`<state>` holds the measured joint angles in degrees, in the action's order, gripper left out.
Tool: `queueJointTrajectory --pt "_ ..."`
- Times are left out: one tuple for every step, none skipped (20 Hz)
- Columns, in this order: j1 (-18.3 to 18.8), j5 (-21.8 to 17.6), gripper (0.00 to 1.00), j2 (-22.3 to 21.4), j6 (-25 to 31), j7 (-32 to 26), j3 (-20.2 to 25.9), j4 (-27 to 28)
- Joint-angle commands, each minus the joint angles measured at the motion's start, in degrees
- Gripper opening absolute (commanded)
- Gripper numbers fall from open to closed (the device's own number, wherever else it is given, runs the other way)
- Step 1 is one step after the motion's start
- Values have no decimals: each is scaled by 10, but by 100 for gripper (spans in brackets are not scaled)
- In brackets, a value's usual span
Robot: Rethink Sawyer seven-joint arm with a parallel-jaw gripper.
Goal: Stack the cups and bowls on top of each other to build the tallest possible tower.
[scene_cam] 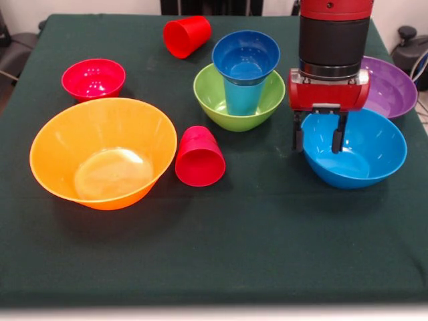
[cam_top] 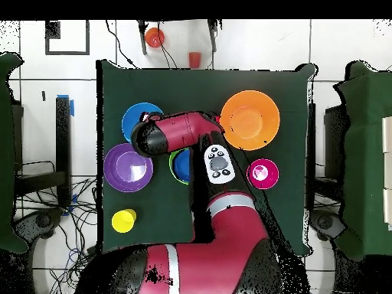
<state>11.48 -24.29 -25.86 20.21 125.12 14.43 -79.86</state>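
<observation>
My gripper [scene_cam: 318,139] is open and hangs low over the left rim of the medium blue bowl [scene_cam: 358,148], one finger outside the rim and one inside. The tower stands to its left: the green bowl [scene_cam: 217,100] holds the upright light blue cup [scene_cam: 242,95], with the small dark blue bowl [scene_cam: 245,55] on top. One red cup [scene_cam: 199,158] lies beside the huge orange bowl [scene_cam: 100,154], the other red cup [scene_cam: 187,35] lies at the far side. The small red bowl [scene_cam: 93,78] and the purple bowl [scene_cam: 391,87] stand apart. The yellow cup [cam_top: 124,220] shows only in the overhead view.
In the overhead view my arm [cam_top: 184,134] covers the gripper and most of the green bowl. The purple bowl sits at the table's right edge in the front view. Two small reddish things [cam_top: 155,37] lie off the table beyond its near side.
</observation>
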Motion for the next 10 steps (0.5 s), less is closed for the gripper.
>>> queueJointTrajectory --pt "-4 -17 100 21 -12 -11 31 -12" --pt "-4 -17 100 21 -10 -12 30 -10" --pt "-4 -17 100 20 -10 -11 30 -11" --pt "-5 -17 100 20 -10 -11 29 -10" --pt "-5 -17 100 19 -8 -12 30 -10" --pt "-5 -17 100 19 -7 -13 30 -10" --pt "-5 -17 100 19 -7 -13 30 -9" --pt "-5 -17 100 19 -7 -13 30 -8" --pt "-5 -17 100 19 -5 -15 31 -6" --pt "-4 -16 100 20 -2 -16 32 -4"
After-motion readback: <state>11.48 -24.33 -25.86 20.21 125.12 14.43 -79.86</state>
